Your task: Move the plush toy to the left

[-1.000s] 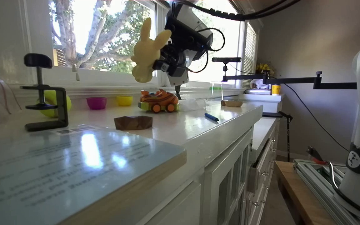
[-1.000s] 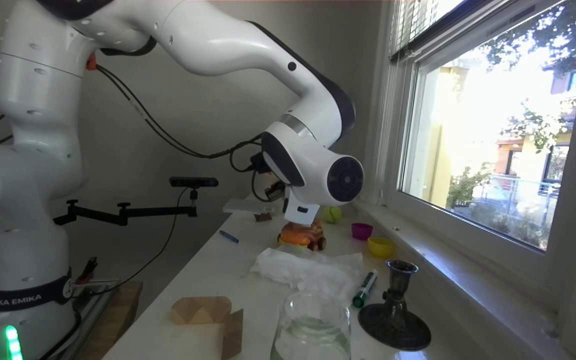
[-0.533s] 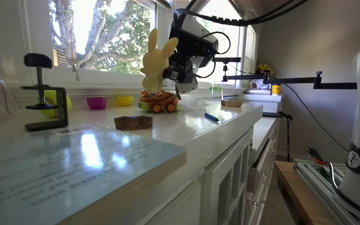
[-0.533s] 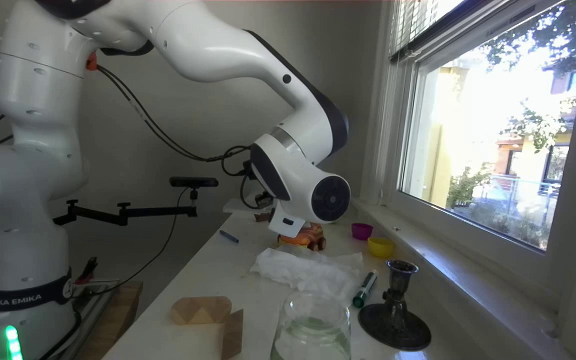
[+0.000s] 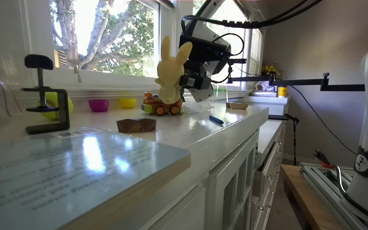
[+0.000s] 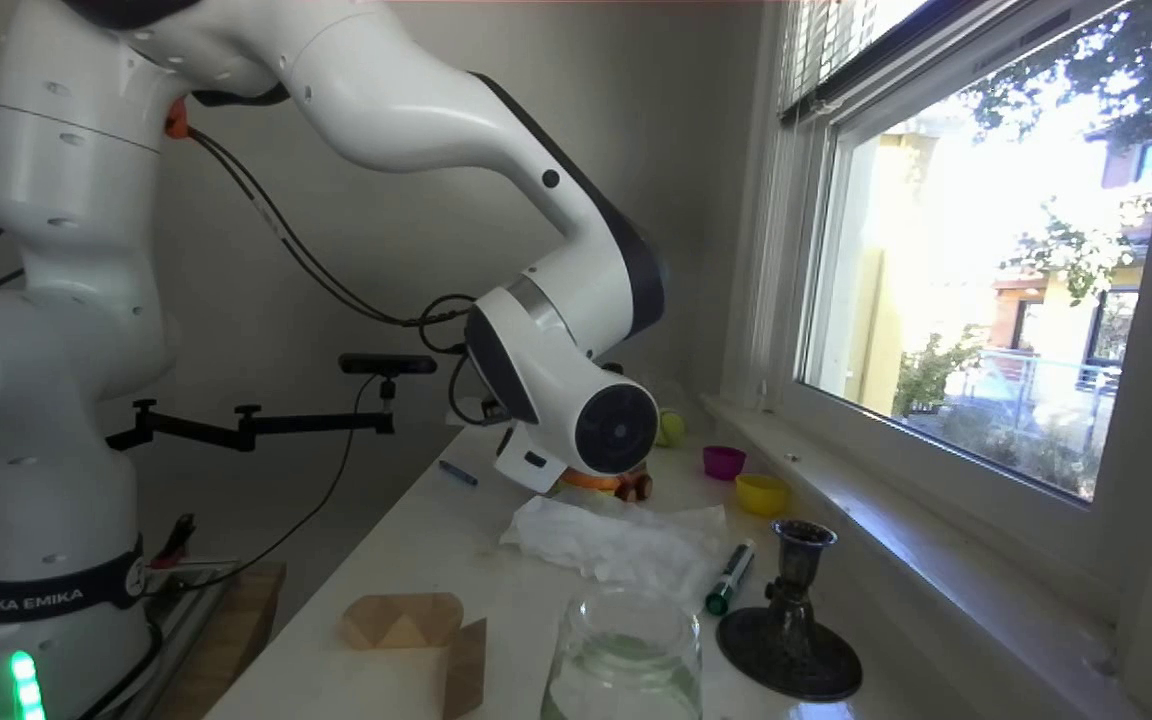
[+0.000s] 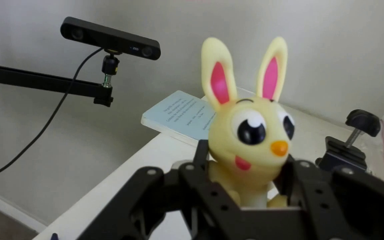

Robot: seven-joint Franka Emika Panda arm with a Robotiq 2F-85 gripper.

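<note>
A robot's black hand [image 7: 245, 161] is clamped on the plush toy [image 5: 170, 75], a pale yellow rabbit with pink-lined ears, the fingers [image 7: 201, 151] on either side just below the head. The plush toy is roughly upright in the air; in an exterior view it partly covers an orange striped toy car [image 5: 153, 105] standing on the white worktop [image 5: 177, 131], and whether the two touch cannot be told. A yellow cup [image 5: 127, 103] and a magenta cup [image 5: 98, 105] sit on the side of the car toward the window [image 6: 996, 250], a crumpled white sheet [image 6: 616, 540] lies just beside the car, and a faceted brown piece [image 5: 136, 126] near it. The likeliest trouble is a collision: if lowered straight down, the plush toy could catch the car, shove it, or twist in the grip. Released with its base on the car's body or against the brown piece, it would probably topple, because head and ears look large for the body. In an exterior view the arm [image 6: 416, 100] hides the plush toy, which may make such contact hard to judge.
</note>
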